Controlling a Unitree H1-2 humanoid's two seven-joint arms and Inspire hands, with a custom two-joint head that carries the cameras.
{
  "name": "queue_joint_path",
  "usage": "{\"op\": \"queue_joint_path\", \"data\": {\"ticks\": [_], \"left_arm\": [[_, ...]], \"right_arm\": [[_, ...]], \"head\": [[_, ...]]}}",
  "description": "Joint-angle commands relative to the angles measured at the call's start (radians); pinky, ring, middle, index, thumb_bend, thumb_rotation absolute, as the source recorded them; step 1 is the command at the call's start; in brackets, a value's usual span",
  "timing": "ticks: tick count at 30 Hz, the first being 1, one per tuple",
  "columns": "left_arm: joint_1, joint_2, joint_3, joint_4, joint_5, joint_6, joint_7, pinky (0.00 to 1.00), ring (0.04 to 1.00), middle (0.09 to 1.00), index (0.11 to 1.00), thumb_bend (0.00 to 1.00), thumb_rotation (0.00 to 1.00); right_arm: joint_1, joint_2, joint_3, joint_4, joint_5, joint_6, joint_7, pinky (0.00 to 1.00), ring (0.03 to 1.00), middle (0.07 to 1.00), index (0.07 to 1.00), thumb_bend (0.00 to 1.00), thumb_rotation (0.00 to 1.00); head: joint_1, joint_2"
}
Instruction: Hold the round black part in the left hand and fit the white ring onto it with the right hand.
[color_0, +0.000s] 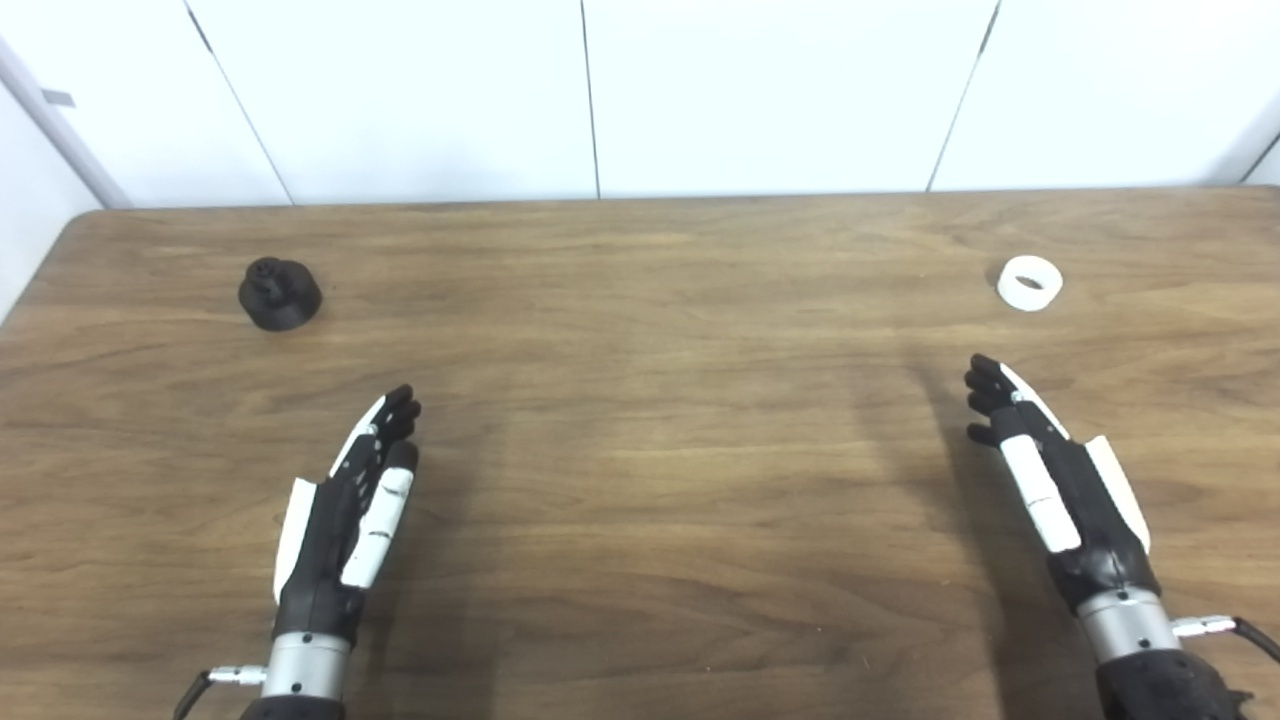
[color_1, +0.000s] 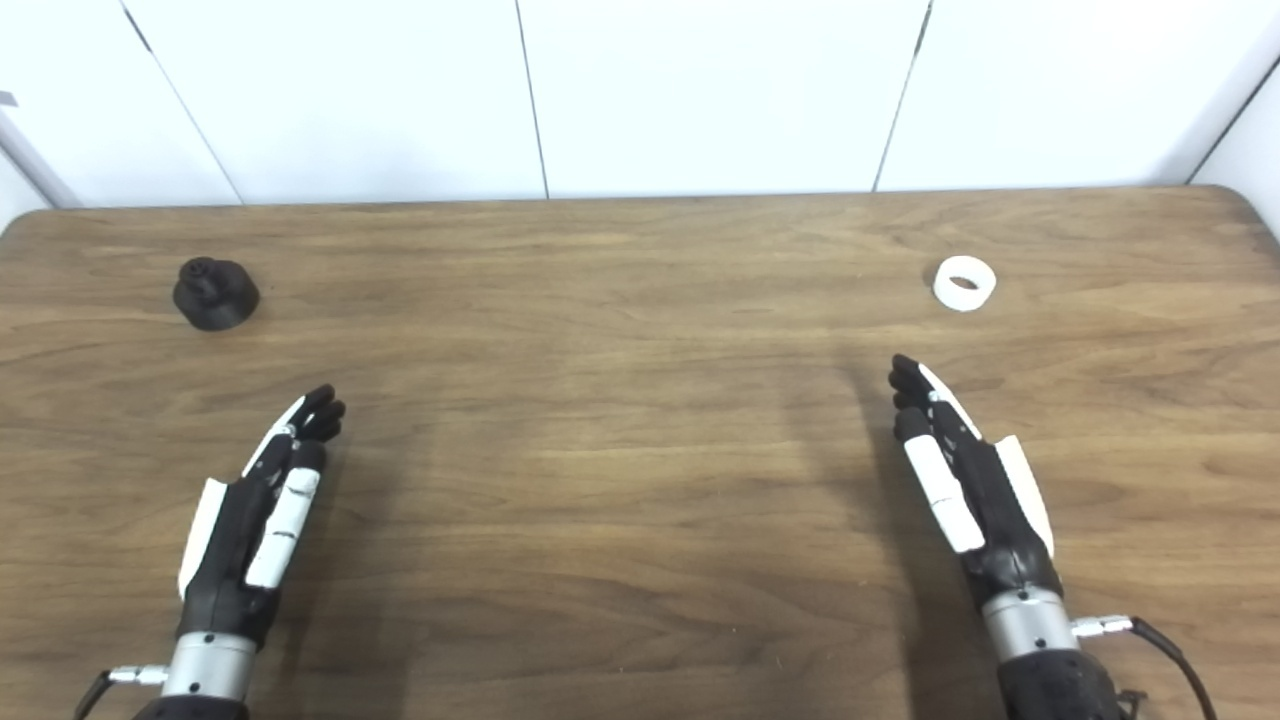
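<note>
On the wooden surface (color_0: 640, 420), nothing is grasped: left hand (color_0: 345, 520) and right hand (color_0: 1060, 480) lie released. Black part (color_0: 279, 294) at ten o'clock, white ring (color_0: 1029, 283) at two; reaching comes first.

Wood table (color_0: 640, 600) w/ black part (color_0: 279, 294), white ring (color_0: 1029, 283)

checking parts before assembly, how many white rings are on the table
1: the white ring lies at the table's far right, just beyond the right hand. Nothing looks hidden.

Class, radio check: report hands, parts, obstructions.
Left hand, right hand open, empty. Black part far left, white ring far right, both untouched on table. Nothing between.
</note>
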Motion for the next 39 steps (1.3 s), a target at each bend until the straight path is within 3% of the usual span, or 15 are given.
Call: {"op": "queue_joint_path", "data": {"ticks": [1, 11, 19, 30, 39], "left_arm": [[0.033, -0.032, -0.002, -0.029, -0.002, -0.034, 0.017, 0.96, 0.915, 0.902, 0.925, 0.56, 0.86], [0.036, -0.030, -0.009, -0.032, -0.003, -0.036, 0.025, 0.96, 0.918, 0.901, 0.923, 0.56, 0.87], [0.038, -0.037, -0.036, -0.027, 0.026, -0.038, 0.036, 0.97, 0.919, 0.909, 0.928, 0.56, 0.86], [0.047, -0.050, -0.080, -0.020, 0.049, -0.045, 0.073, 0.93, 0.921, 0.909, 0.933, 0.52, 0.84], [0.041, -0.054, -0.101, 0.017, 0.051, -0.081, 0.094, 0.94, 0.925, 0.910, 0.937, 0.52, 0.84]], "right_arm": [[-0.009, -0.002, -0.004, -0.016, 0.006, -0.044, -0.017, 0.85, 0.910, 0.913, 0.906, 0.54, 1.00], [-0.007, -0.003, -0.005, -0.014, 0.007, -0.055, -0.021, 0.85, 0.909, 0.911, 0.904, 0.54, 1.00], [-0.003, -0.020, -0.016, 0.001, 0.017, -0.064, -0.015, 0.86, 0.912, 0.914, 0.914, 0.54, 1.00], [0.004, -0.028, -0.019, 0.022, 0.059, -0.062, -0.005, 0.94, 0.958, 0.943, 0.935, 0.48, 1.00], [-0.005, -0.042, -0.019, 0.075, 0.099, -0.137, 0.004, 0.96, 0.966, 0.957, 0.950, 0.40, 1.00]], "head": [[0.001, 0.001], [0.001, 0.001], [0.137, -0.054], [0.209, -0.114], [0.234, -0.145]]}}
